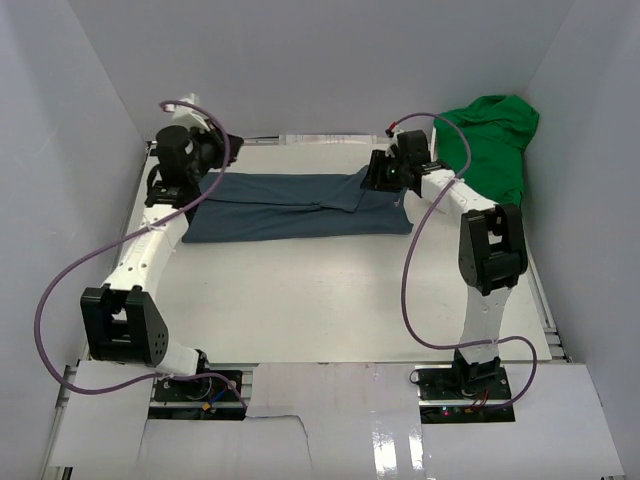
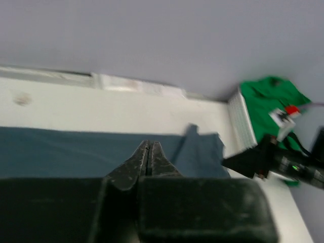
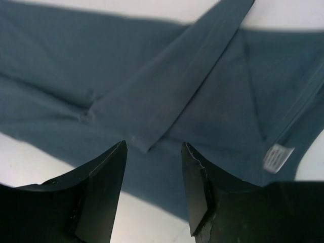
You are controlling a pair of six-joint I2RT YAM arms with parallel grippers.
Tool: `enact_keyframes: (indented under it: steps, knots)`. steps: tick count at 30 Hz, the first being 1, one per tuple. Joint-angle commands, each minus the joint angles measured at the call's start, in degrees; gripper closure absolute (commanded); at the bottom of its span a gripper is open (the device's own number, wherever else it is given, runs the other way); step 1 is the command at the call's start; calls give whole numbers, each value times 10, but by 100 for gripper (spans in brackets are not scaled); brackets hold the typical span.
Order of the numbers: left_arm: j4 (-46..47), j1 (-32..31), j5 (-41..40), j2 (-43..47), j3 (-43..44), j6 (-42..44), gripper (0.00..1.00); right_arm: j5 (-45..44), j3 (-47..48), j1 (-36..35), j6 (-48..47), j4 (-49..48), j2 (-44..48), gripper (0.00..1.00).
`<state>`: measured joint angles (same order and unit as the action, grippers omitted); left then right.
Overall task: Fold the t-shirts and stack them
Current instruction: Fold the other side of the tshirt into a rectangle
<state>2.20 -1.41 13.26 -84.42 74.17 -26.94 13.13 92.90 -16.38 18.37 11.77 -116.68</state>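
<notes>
The dark slate-blue t-shirt (image 1: 300,205) lies flat across the far half of the table, folded into a long strip. One sleeve is folded over it (image 3: 172,86), and its small white neck label (image 3: 277,157) shows. My right gripper (image 3: 154,145) is open and empty, just above the shirt's right end (image 1: 378,178). My left gripper (image 2: 149,146) is shut with nothing visible between the jaws, and is raised high above the table. The bright green t-shirt (image 1: 495,145) is bunched at the far right corner and also shows in the left wrist view (image 2: 268,98).
A white lattice basket (image 2: 242,119) holds the green shirt at the far right. White walls enclose the table on three sides. Purple cables loop beside both arms. The right arm's forearm (image 1: 490,245) stands near the right wall.
</notes>
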Motion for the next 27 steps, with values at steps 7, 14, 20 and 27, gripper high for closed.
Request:
enact_keyframes:
  steps: [7, 14, 20, 27]
  knots:
    - [-83, -105, 48, -44, -90, 17, 100, -65, -55, -88, -126, 58, 54, 49]
    - [-52, -107, 132, -129, -90, -62, 100, -112, -63, -115, -133, 57, 43, 53]
    - [-26, -142, 158, -179, -61, -107, 100, -114, -42, -115, -114, 70, 9, 53]
    - [-26, -172, 169, -226, -38, -125, 100, -121, -15, -116, -122, 70, -25, 50]
